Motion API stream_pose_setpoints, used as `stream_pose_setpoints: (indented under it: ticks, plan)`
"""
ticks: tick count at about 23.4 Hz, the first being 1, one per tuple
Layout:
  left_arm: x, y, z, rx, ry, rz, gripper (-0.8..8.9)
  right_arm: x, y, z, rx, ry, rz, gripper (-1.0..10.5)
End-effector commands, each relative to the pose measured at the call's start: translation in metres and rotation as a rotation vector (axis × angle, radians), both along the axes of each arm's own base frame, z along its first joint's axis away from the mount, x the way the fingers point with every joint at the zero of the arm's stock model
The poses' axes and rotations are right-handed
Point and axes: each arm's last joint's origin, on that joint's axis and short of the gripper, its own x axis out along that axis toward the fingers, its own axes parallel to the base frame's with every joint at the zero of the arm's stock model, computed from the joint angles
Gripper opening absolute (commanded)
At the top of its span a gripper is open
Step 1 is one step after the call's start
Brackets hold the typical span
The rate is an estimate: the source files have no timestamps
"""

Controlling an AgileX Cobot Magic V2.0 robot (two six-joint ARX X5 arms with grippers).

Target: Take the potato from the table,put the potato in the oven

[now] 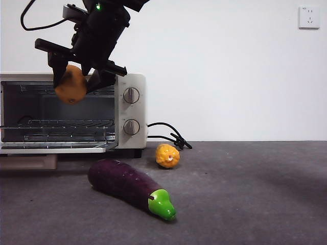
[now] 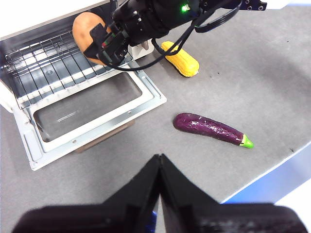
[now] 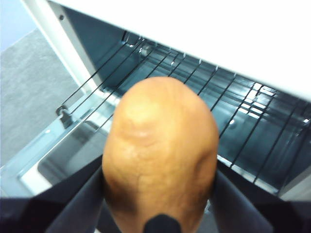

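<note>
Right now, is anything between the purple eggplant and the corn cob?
No. In the front view, only bare table lies between the eggplant and the corn cob.

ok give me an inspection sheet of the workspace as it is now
surface: dark grey table, matte.
job's things: potato held in the air at the mouth of the oven; oven door folded down, wire rack bare.
clutter: purple eggplant, corn cob beside the oven.
grippers: right gripper shut on the potato; left gripper shut, away from the oven.
cables: black oven cord; cable loop on the right arm.
surroundings: white wall, wall socket.
</note>
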Motion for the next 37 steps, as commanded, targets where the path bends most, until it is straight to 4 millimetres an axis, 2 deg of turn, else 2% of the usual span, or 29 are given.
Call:
stream_pose_setpoints:
  ticks: [1,3,6,11,15,22,23,26,32,35,37]
  plan:
    - [-0.001,0.0,0.0,-0.006,0.0,0.006,-0.08,0.01,0.003,-0.022,-0.025,-0.003,-0.007,-0.1]
    - [-0.001,0.0,0.0,-0.01,0.002,0.009,-0.08,0.015,0.005,-0.034,-0.028,-0.007,-0.009,-0.1]
    - [-0.001,0.0,0.0,-0.011,0.002,0.01,-0.07,0.021,0.004,-0.041,-0.037,-0.02,-0.031,-0.1]
    - [-0.001,0.0,0.0,-0.013,0.003,0.011,-0.08,0.03,0.001,-0.04,-0.016,-0.077,-0.071,-0.1]
    - [-0.001,0.0,0.0,-0.012,0.004,0.011,-0.07,0.039,-0.004,-0.049,-0.02,-0.073,-0.091,-0.1]
    - [-0.001,0.0,0.0,-0.012,0.004,0.011,-0.08,0.034,0.003,-0.054,-0.016,-0.068,-0.054,0.1]
    - [-0.001,0.0,0.0,-0.012,0.004,0.011,-0.08,0.034,0.004,-0.054,-0.016,-0.075,-0.055,0.3]
    - [-0.001,0.0,0.0,-0.012,0.004,0.011,-0.08,0.033,0.006,-0.052,-0.007,-0.091,-0.061,1.7]
    - [-0.001,0.0,0.0,-0.012,0.004,0.011,-0.07,0.032,0.008,-0.051,0.005,-0.101,-0.059,2.4]
    - [-0.001,0.0,0.0,-0.012,0.004,0.011,-0.08,0.031,0.01,-0.05,0.014,-0.11,-0.056,3.3]
    - [-0.001,0.0,0.0,-0.012,0.004,0.011,-0.08,0.031,0.011,-0.049,0.024,-0.118,-0.055,4.4]
